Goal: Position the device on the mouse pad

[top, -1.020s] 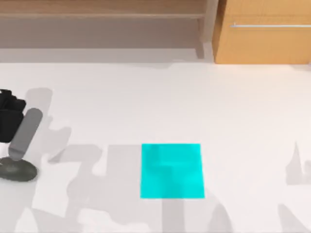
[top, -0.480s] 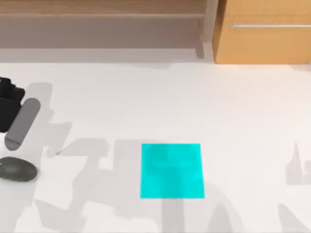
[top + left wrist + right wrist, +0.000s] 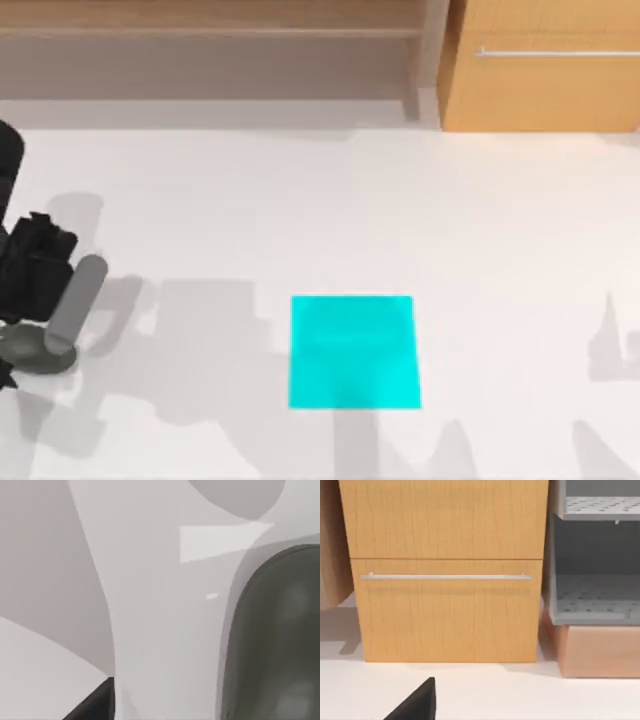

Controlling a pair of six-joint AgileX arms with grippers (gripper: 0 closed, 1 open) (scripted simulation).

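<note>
At the table's left edge, left gripper [image 3: 40, 345] overlaps the device [image 3: 28, 350].

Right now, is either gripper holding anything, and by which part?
It cannot be told. The left gripper is down over the small dark grey oval mouse at the table's left edge, but no closed hold on it is visible.

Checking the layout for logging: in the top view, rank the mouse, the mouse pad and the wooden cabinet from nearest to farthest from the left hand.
1. Mouse, at the left hand, table's left edge.
2. Mouse pad, centre front.
3. Wooden cabinet, back right.
</note>
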